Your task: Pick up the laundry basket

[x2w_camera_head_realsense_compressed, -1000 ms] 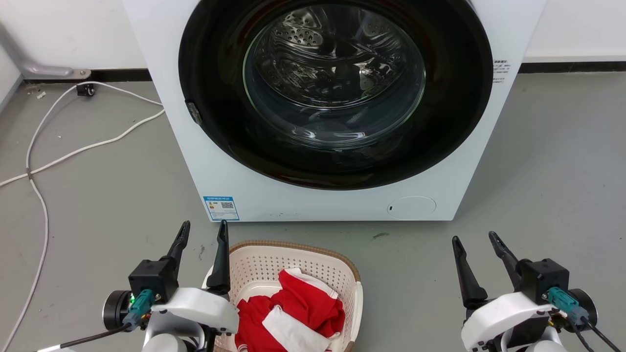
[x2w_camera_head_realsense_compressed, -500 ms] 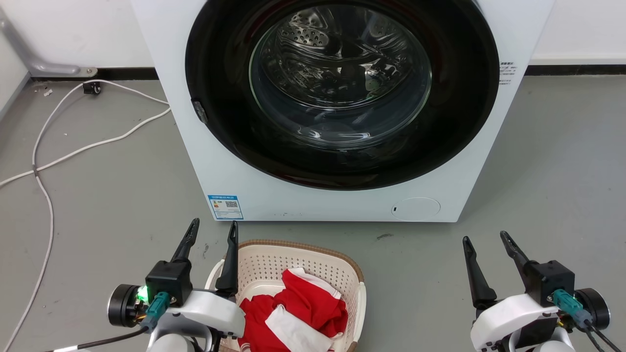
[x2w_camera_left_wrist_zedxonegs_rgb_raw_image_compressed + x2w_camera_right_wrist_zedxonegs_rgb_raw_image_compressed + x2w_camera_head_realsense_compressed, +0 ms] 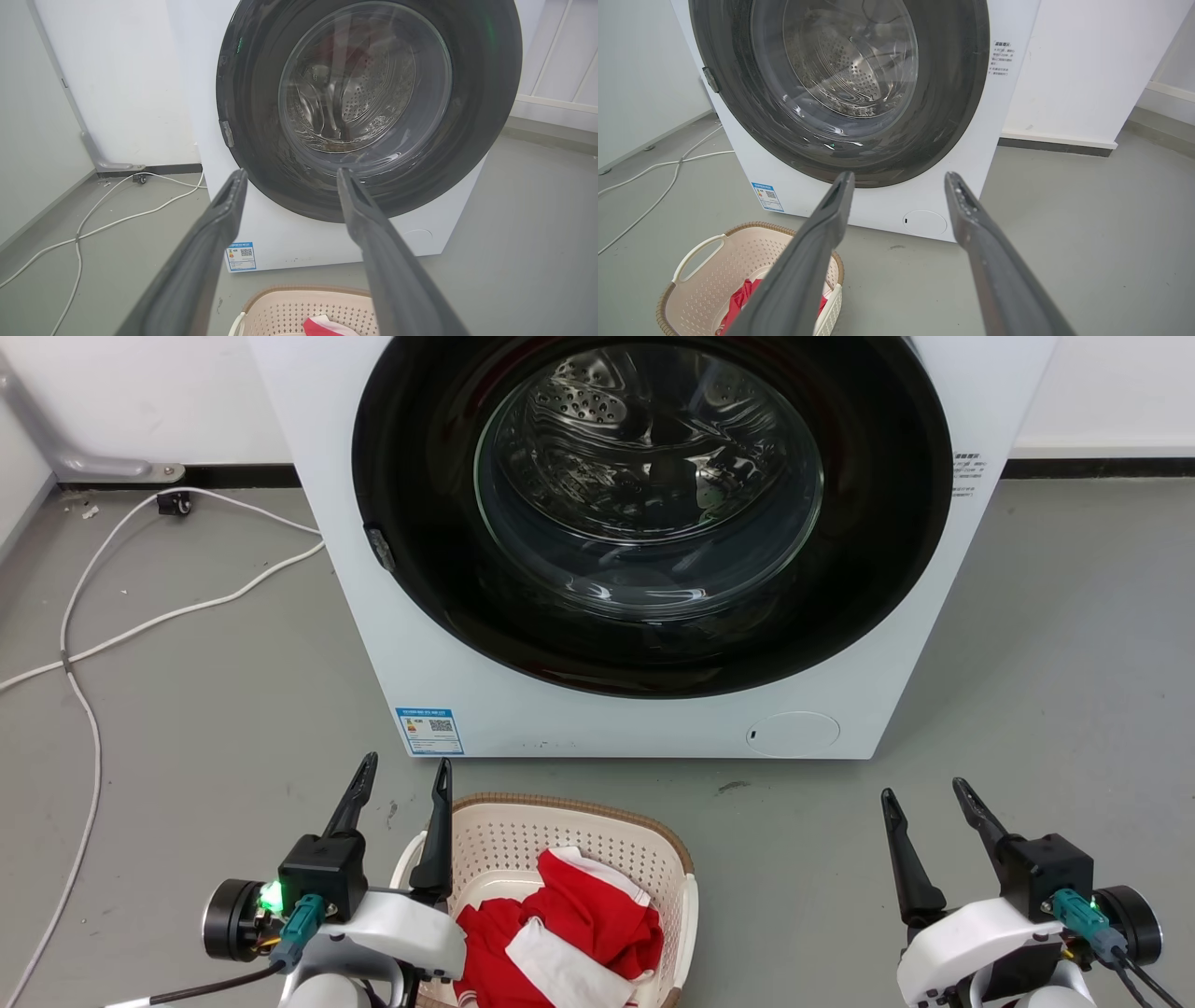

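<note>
The laundry basket (image 3: 597,826) is cream with perforated walls, a brown woven rim and white handles. It stands on the grey floor in front of the washing machine and holds a red and white garment (image 3: 569,933). My left gripper (image 3: 403,770) hangs open over the basket's left edge, touching nothing I can see. Well to the basket's right, my right gripper (image 3: 924,791) is open and empty. The basket's far rim (image 3: 303,293) lies below my left fingers (image 3: 219,233). In the right wrist view the basket (image 3: 714,261) sits at lower left, partly behind one finger (image 3: 817,242).
A white front-loading washing machine (image 3: 644,541) with a closed dark round door stands just behind the basket. White cables (image 3: 140,625) trail over the floor at left. A wall and dark skirting (image 3: 1092,462) run along the back. Bare grey floor lies to the right.
A second ago the whole head picture shifted slightly right, so the camera moved; since half a second ago nothing has visibly changed. Both grippers stay open.
</note>
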Robot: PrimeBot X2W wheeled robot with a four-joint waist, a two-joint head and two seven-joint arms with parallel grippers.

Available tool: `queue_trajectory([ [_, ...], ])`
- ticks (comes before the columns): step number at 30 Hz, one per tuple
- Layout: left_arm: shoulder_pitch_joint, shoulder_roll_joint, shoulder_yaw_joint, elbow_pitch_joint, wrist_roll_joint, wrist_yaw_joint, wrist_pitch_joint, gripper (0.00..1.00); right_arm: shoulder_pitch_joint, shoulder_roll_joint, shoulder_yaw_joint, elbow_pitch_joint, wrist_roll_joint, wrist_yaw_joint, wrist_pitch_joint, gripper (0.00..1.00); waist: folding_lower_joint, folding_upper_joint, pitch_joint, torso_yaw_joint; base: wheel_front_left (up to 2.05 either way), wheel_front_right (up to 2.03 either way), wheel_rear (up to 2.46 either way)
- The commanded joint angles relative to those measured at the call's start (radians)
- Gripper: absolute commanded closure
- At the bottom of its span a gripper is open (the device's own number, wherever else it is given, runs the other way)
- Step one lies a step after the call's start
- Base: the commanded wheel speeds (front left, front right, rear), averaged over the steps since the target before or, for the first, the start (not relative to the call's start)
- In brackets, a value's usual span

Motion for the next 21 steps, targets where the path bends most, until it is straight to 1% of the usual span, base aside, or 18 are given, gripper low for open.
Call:
queue_trajectory([
  [1,0.0,0.002,0.001,0.001,-0.002,0.005,-0.005,0.0,-0.004,-0.002,-0.001,0.003,0.001,0.0,-0.007,0.0,0.0,-0.0001,0.0,0.0,0.0,0.0,0.0],
  [11,-0.014,0.001,0.004,0.006,0.002,0.01,-0.004,0.0,-0.012,-0.002,0.009,0.015,0.014,0.0,-0.004,0.0,0.0,-0.0001,0.017,0.004,0.0,0.0,0.0],
  [21,-0.048,0.001,0.024,0.033,0.0,0.023,-0.004,0.0,-0.076,-0.002,0.08,0.067,0.045,0.0,0.005,0.0,0.0,-0.0001,0.118,0.009,0.0,0.0,0.0],
])
